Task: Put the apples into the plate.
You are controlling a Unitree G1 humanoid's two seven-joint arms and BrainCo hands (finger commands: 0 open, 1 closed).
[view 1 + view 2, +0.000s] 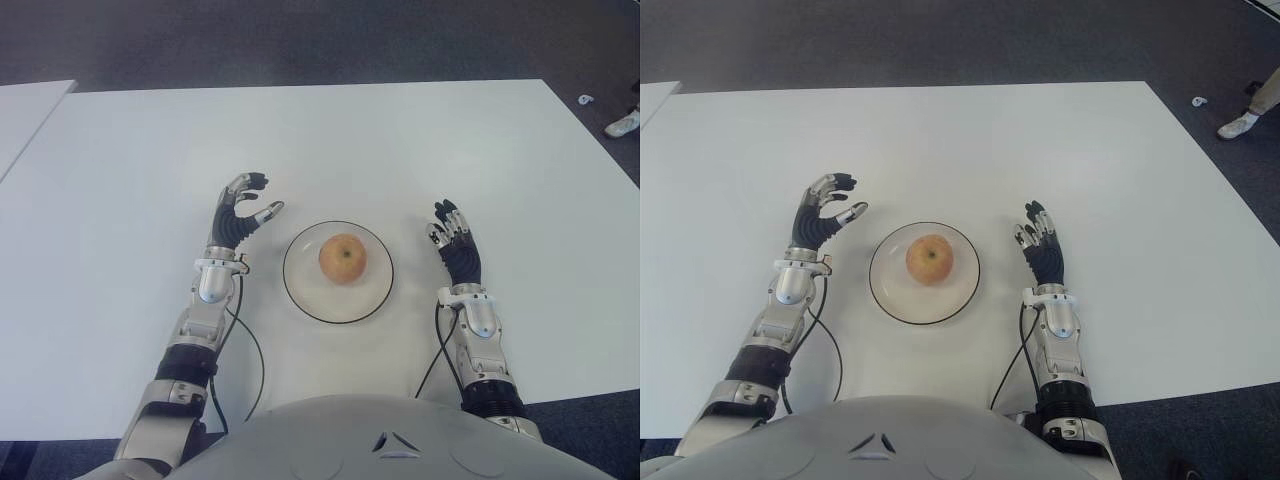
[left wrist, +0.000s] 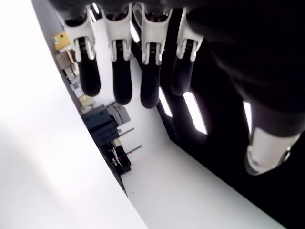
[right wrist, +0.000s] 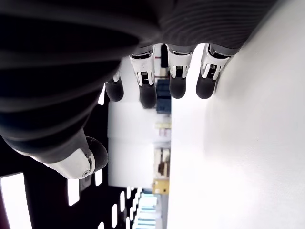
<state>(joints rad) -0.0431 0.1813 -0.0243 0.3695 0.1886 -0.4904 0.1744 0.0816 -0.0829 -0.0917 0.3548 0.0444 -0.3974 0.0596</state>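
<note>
L hand (image 1: 240, 215) shows left of the plate (image 1: 305, 295), near it but apart, palm turned in toward it. Fingers (image 2: 116, 71) loosely spread, slightly curved, thumb out to the side; nothing in them, and the wrist view shows only bare fingers against the room.

Plate sits centre on the white table (image 1: 130, 160), just in front of the torso, between the two hands. One apple (image 1: 343, 259) is already in it, roughly mid-plate, stem end up. Round, so no long axis to speak of. No other apple visible anywhere on the table in either eye view.

R hand (image 1: 455, 245) shows right of the plate, also near but apart, fingers pointing away from the robot. Its fingers (image 3: 178, 76) are extended and relaxed, thumb apart, holding nothing.

Key relation: the apple lies inboard of both hands, i.e. to the right of the L fingers and to the left of the R fingers. Both hands abt equally close to the rim; L maybe a touch nearer, hard to call.

Judgement: w/ the only visible apple in the plate and both hands empty, task looks done or at a rest point. No further grasp seems called for unless more apples sit out of view.
</note>
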